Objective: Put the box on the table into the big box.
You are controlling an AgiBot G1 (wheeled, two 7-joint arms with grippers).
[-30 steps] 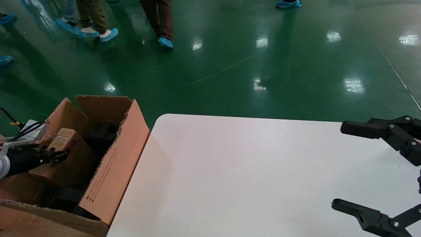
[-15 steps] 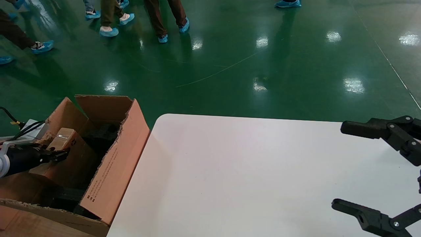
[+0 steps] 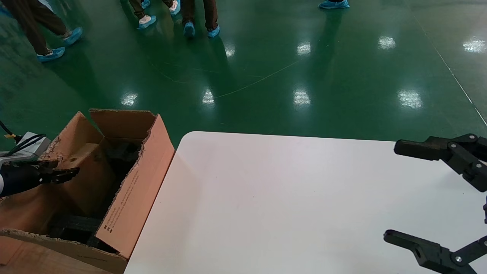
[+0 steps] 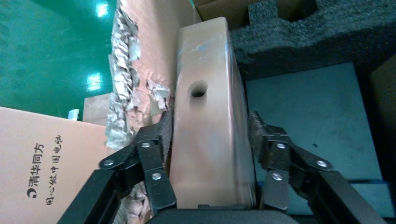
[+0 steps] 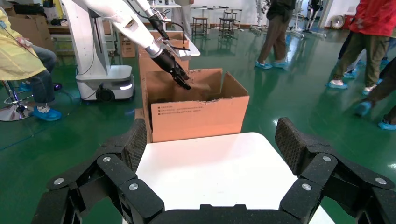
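The box (image 4: 210, 116), brown with a round hole in its narrow face, stands on edge inside the big box (image 3: 133, 190), against a torn wall and beside black foam (image 4: 317, 28). My left gripper (image 4: 210, 123) straddles it with the fingers spread open, and the box looks smeared between them. In the head view the box (image 3: 89, 167) leans inside the carton, just right of the left gripper (image 3: 62, 169). My right gripper (image 3: 392, 190) hangs wide open and empty over the right end of the table (image 3: 285, 198).
The big box stands on the green floor against the table's left edge. Another printed carton (image 4: 42, 163) sits just outside it. Several people in blue shoe covers (image 3: 198, 28) walk on the floor beyond the table.
The left gripper has drawn back to the left and its fingers have spread. The box has slipped lower and tipped right inside the big box. The right arm has not moved.
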